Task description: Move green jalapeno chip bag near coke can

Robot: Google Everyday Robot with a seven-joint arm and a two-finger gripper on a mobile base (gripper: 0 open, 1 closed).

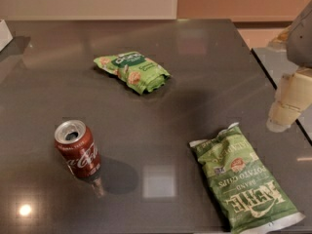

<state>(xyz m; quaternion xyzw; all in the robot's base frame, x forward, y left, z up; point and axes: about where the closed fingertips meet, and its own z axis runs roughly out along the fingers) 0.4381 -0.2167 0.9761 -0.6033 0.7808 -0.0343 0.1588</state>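
The green jalapeno chip bag (pixel 242 179) lies flat on the dark table (pixel 185 82) at the front right, its white lettering upside down to me. The coke can (pixel 78 149) stands upright at the front left, its top open, well apart from the bag. My gripper (pixel 287 106) hangs at the right edge of the view, above the table's right side and up and to the right of the bag's upper end. It holds nothing that I can see.
A smaller light-green snack bag (pixel 132 71) with a dark green label lies at the middle back. The table's right edge runs close to the gripper, with a second surface (pixel 273 62) beyond it. A white object (pixel 4 33) sits at the far left.
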